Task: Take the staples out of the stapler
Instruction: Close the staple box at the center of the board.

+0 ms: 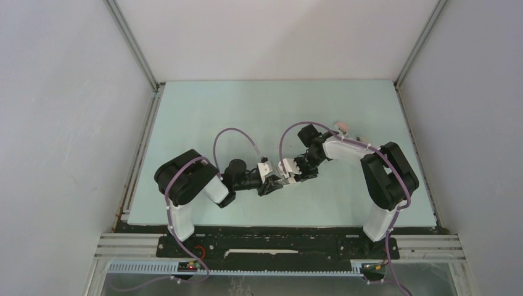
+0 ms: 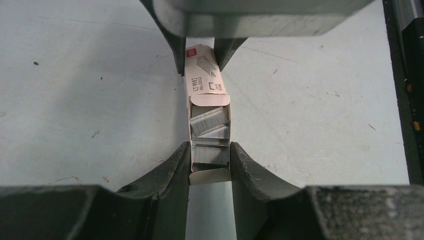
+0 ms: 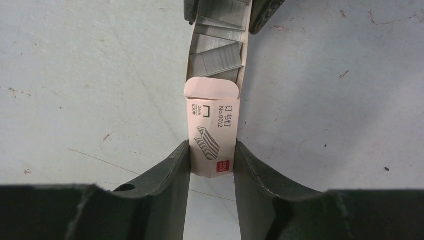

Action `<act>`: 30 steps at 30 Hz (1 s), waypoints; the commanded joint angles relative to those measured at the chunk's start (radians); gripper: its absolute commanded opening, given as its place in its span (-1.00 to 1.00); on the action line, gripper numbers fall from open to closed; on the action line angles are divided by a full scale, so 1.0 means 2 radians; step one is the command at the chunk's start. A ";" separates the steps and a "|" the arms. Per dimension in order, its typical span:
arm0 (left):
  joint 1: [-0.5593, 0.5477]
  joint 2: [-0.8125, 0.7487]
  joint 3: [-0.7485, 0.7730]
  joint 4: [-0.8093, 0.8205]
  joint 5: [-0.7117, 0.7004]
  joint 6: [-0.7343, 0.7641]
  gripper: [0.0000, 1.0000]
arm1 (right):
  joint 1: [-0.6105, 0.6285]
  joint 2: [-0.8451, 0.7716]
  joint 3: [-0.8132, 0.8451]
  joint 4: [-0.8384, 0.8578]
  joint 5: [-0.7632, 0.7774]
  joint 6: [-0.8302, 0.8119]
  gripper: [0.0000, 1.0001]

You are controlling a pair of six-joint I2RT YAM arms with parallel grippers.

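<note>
A small white-and-red staple box hangs between my two grippers above the table. My right gripper [image 3: 212, 150] is shut on its printed outer sleeve [image 3: 212, 132]. Facing it, my left gripper [image 2: 210, 150] is shut on the inner tray [image 2: 210, 176], which is slid partly out of the sleeve [image 2: 202, 75]. Grey strips of staples [image 2: 210, 125] lie loose in the open tray, some tilted, and show again as staples [image 3: 217, 55] in the right wrist view. In the top view the two grippers meet near the table's middle front [image 1: 284, 180]. No stapler shows clearly.
Behind the right arm [image 1: 345, 151] a small pale pink object [image 1: 340, 126] lies partly hidden; I cannot tell what it is. The pale green table [image 1: 247, 111] is walled by white panels at the left, back and right. A black rail [image 2: 407, 90] runs along the table's edge.
</note>
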 commanded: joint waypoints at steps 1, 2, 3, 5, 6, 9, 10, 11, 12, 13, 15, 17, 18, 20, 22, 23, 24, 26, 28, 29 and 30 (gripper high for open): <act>-0.009 -0.012 -0.008 0.048 -0.004 -0.002 -0.26 | 0.009 0.008 0.008 0.002 0.001 0.003 -0.11; -0.011 -0.011 -0.009 0.049 -0.004 -0.002 -0.25 | 0.008 0.009 0.012 -0.001 -0.001 0.006 -0.11; -0.012 -0.009 -0.008 0.049 -0.005 -0.002 -0.25 | 0.008 0.010 0.015 -0.003 -0.002 0.010 -0.12; -0.015 -0.006 -0.008 0.049 -0.007 -0.002 -0.26 | 0.006 0.011 0.019 -0.004 -0.007 0.013 -0.12; -0.016 -0.005 -0.008 0.048 -0.010 -0.002 -0.26 | 0.005 0.010 0.019 -0.005 -0.009 0.014 -0.11; -0.016 -0.004 -0.010 0.050 -0.018 0.000 -0.26 | 0.007 0.008 0.018 -0.013 -0.012 0.010 -0.12; -0.016 -0.005 -0.010 0.050 -0.022 0.000 -0.26 | 0.008 0.008 0.018 -0.014 -0.013 0.009 -0.12; -0.016 -0.004 -0.010 0.050 -0.025 0.001 -0.26 | 0.009 0.007 0.019 -0.015 -0.014 0.008 -0.13; -0.016 -0.004 -0.010 0.049 -0.028 0.002 -0.26 | 0.010 0.006 0.019 -0.016 -0.014 0.007 -0.13; -0.016 -0.002 -0.010 0.049 -0.031 0.002 -0.26 | 0.011 0.006 0.018 -0.018 -0.014 0.004 -0.13; -0.016 0.000 -0.009 0.048 -0.036 0.001 -0.26 | 0.013 0.004 0.018 -0.022 -0.014 -0.001 -0.13; -0.015 0.002 -0.009 0.044 -0.041 0.000 -0.26 | 0.014 0.003 0.018 -0.026 -0.014 -0.006 -0.13; -0.015 0.004 -0.009 0.043 -0.043 -0.001 -0.26 | 0.015 0.002 0.017 -0.027 -0.015 -0.007 -0.13; -0.013 0.006 -0.007 0.041 -0.045 -0.004 -0.26 | 0.019 -0.002 0.013 -0.026 -0.013 -0.011 -0.12; -0.012 0.009 -0.004 0.038 -0.047 -0.008 -0.26 | 0.022 -0.004 0.009 -0.026 -0.011 -0.012 -0.11; -0.013 0.009 -0.002 0.034 -0.048 -0.010 -0.27 | 0.024 -0.004 0.008 -0.025 -0.010 -0.011 -0.11; -0.012 0.009 0.000 0.031 -0.049 -0.011 -0.27 | 0.026 -0.004 0.006 -0.022 -0.009 -0.008 -0.11; -0.013 0.010 0.001 0.029 -0.053 -0.013 -0.27 | 0.028 -0.003 0.005 -0.014 -0.004 0.000 -0.10; -0.012 0.010 0.001 0.029 -0.056 -0.016 -0.28 | 0.030 -0.003 0.006 -0.007 -0.002 0.010 -0.09; -0.012 0.010 0.002 0.028 -0.058 -0.018 -0.28 | 0.031 -0.002 0.005 -0.004 -0.001 0.014 -0.09; -0.012 0.010 0.001 0.028 -0.060 -0.020 -0.28 | 0.031 -0.002 0.006 -0.001 -0.001 0.018 -0.09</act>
